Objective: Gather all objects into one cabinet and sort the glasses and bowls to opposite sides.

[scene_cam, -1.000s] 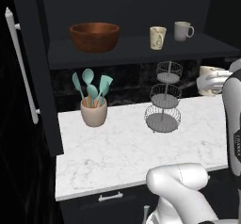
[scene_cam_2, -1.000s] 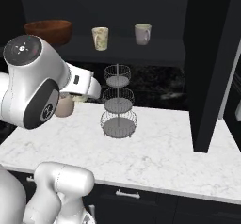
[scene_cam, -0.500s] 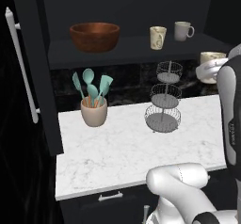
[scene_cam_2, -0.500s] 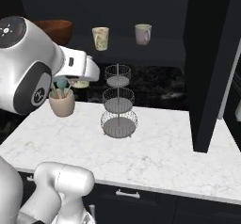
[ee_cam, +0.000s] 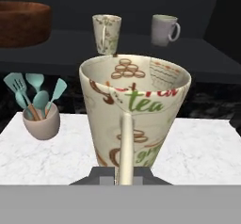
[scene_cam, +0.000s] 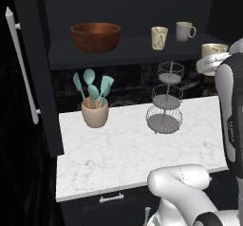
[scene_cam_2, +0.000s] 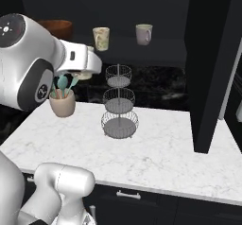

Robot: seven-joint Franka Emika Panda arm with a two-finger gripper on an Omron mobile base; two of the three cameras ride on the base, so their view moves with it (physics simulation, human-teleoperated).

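My gripper is shut on the cream patterned mug, gripping it on the handle side and holding it upright above the counter. The same mug hangs at the right edge of the left base view, level with the cabinet shelf. On that dark shelf the reddish-brown wooden bowl sits at the left. The cream tumbler and the grey-beige mug stand to its right. In the hand view the bowl, tumbler and grey-beige mug lie beyond the held mug.
A beige pot of teal utensils and a three-tier wire stand stand on the white marble counter under the shelf. The open cabinet door with its white bar handle juts out at the left.
The arm has lifted the cream mug from about the wire stand's top up to shelf height, and the hand has swung toward the shelf. The things on the shelf have not moved.
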